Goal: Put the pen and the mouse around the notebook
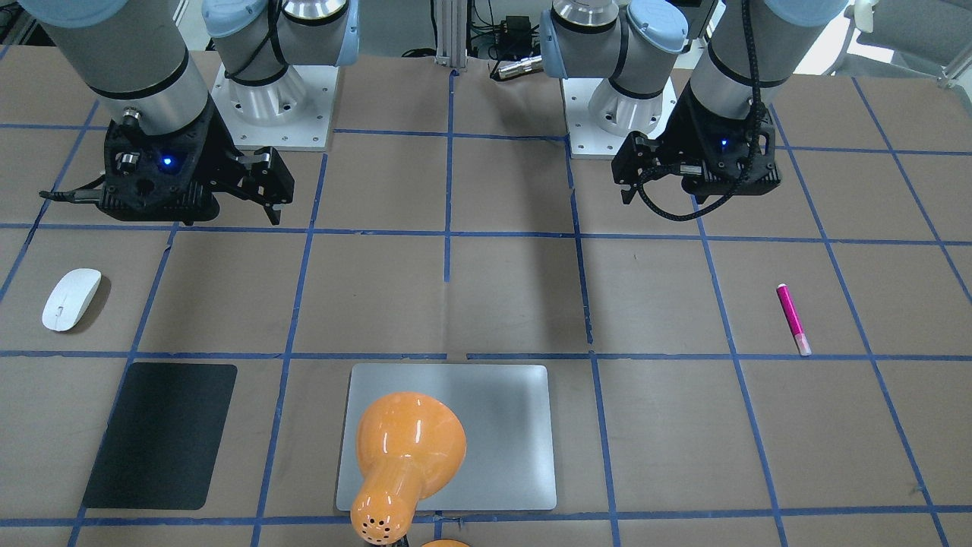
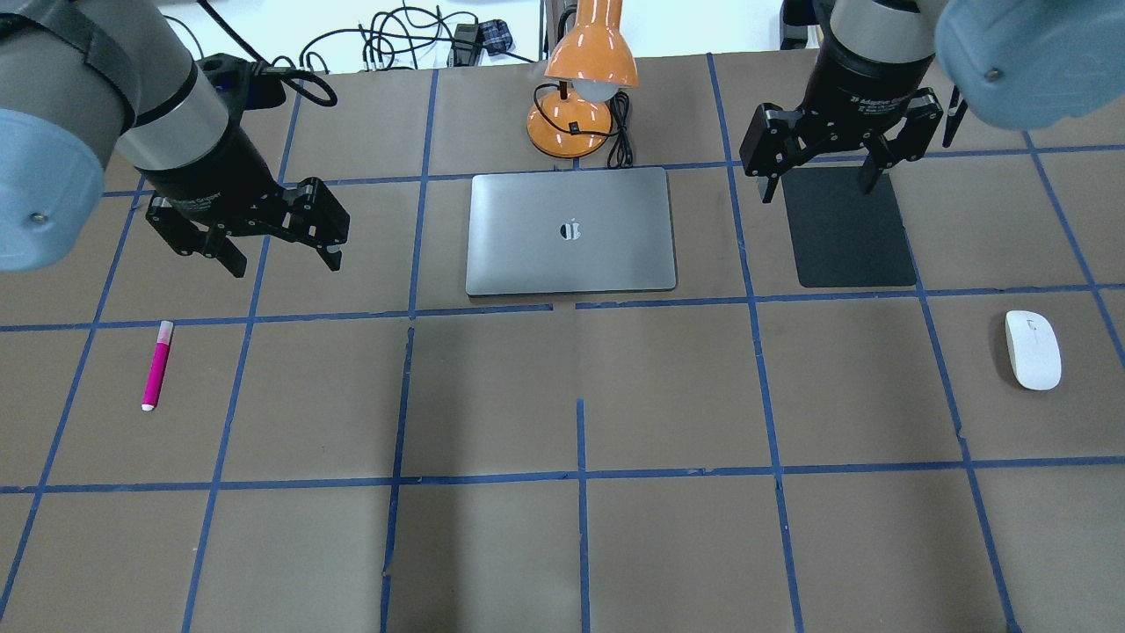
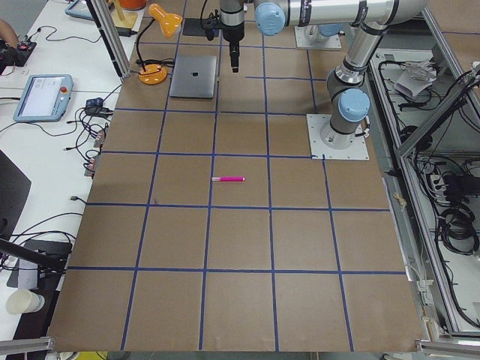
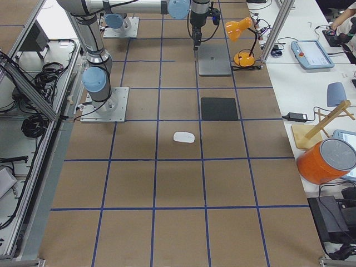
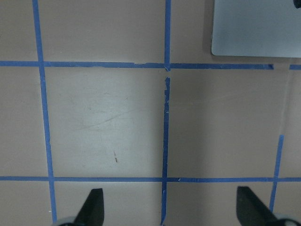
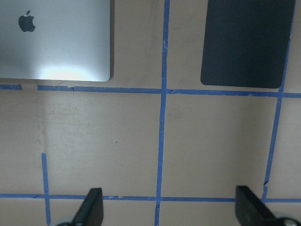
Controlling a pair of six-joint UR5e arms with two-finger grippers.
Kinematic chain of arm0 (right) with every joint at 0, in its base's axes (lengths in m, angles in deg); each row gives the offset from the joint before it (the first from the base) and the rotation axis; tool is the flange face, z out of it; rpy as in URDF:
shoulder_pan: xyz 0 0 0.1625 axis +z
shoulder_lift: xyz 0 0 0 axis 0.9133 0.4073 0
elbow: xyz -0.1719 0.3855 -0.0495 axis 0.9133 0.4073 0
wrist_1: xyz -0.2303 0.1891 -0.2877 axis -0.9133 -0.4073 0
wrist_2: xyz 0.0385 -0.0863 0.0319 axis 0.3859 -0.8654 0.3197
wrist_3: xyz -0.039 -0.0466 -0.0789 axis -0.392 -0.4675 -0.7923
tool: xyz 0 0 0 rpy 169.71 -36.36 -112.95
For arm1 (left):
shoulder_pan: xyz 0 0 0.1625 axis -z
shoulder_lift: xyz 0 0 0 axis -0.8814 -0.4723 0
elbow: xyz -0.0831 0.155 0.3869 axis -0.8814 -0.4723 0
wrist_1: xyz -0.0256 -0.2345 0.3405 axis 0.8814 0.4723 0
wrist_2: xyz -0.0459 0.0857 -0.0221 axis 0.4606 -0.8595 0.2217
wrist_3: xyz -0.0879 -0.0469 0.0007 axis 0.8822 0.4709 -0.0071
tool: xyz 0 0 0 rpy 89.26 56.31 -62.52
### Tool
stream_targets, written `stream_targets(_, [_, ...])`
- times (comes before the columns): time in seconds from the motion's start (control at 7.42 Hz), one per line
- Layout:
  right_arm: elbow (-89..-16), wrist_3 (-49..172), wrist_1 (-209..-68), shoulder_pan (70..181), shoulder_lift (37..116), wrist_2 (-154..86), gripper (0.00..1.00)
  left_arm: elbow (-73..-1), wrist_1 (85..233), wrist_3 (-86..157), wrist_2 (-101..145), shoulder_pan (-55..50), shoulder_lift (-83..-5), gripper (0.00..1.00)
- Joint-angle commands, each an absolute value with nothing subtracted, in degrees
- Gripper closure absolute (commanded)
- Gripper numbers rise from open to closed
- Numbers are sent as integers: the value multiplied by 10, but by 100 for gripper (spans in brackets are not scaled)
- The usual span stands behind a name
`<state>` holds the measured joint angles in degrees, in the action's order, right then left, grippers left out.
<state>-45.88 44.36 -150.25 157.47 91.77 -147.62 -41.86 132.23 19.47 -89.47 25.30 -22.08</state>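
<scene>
The magenta pen [image 2: 156, 365] lies on the table at the robot's left, also seen as the pen [image 1: 793, 319]. The white mouse [image 2: 1033, 349] rests at the far right; it shows too as the mouse [image 1: 71, 298]. The silver notebook [image 2: 571, 230] lies shut at the table's far middle, its corner in the left wrist view [image 5: 256, 28]. My left gripper [image 2: 286, 262] hovers open, between pen and notebook, holding nothing. My right gripper [image 2: 819, 189] hangs open short of the black mat's near edge, empty. The fingertips [image 6: 94, 209] stand wide apart above bare table.
A black mat [image 2: 848, 233] lies right of the notebook. An orange desk lamp [image 2: 580, 79] with its cable stands behind the notebook and leans over it. Blue tape lines grid the brown table. Both arm bases sit at the robot's side.
</scene>
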Motion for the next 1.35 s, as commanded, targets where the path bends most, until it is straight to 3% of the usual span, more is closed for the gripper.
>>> stream_targets(0.0, [-460,444,-1500,1575,918,-1476,0,-419,1324,195,-895,251,-221,0])
stream_targets(0.54, [-462,444,-1495,1568,917,-1478,0,-420,1322,194,-891,249,-222,0])
stream_targets(0.94, [-555,330,-1544,1355,880,-1490,0,-420,1326,195,-893,248,-219,0])
stream_targets(1.21, [-586,230,-1635,1296,826,-1539,6,-420,1322,195,-905,228,-228,0])
